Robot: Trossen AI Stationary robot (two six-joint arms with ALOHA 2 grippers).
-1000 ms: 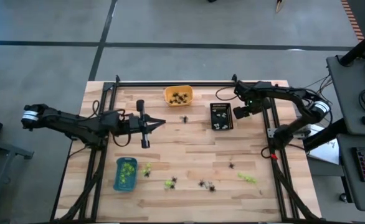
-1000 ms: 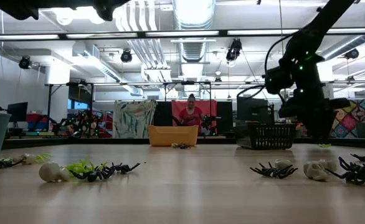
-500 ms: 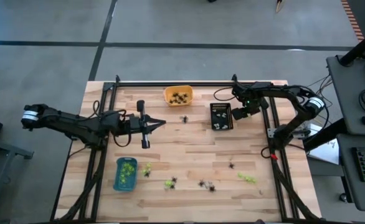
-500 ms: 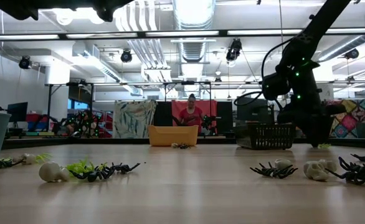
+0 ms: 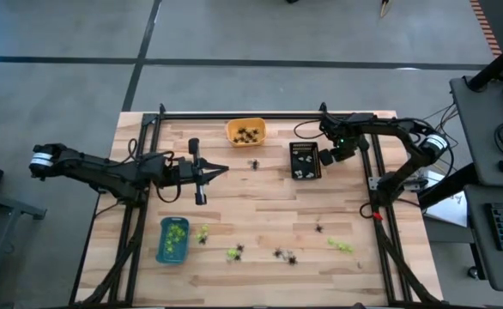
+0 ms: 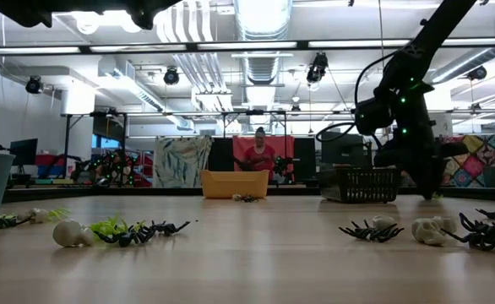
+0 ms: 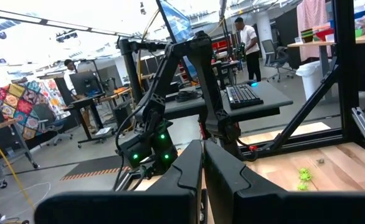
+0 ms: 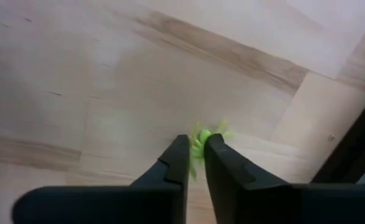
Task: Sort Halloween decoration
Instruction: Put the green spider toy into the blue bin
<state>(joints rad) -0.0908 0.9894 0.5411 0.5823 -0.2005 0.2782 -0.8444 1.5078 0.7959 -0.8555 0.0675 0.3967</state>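
High view: the right gripper [image 5: 336,154] hangs near the table's [image 5: 260,206] far right part, just beside the black tray [image 5: 304,160] on its right. Seen from the right wrist, its fingers [image 8: 173,165] are nearly together with a lime-green trinket [image 8: 201,140] at their tips; whether they pinch it I cannot tell. The left gripper [image 5: 221,169] waits over the left-middle of the table, fingers pressed together and holding nothing. An orange tray [image 5: 245,132] with black spiders sits near the far edge, centre; a blue tray [image 5: 172,239] with green pieces lies toward the near left corner. Loose trinkets are scattered along the near edge: green ones [image 5: 340,246], black spiders [image 5: 285,255], and one spider [image 5: 255,163] near the orange tray.
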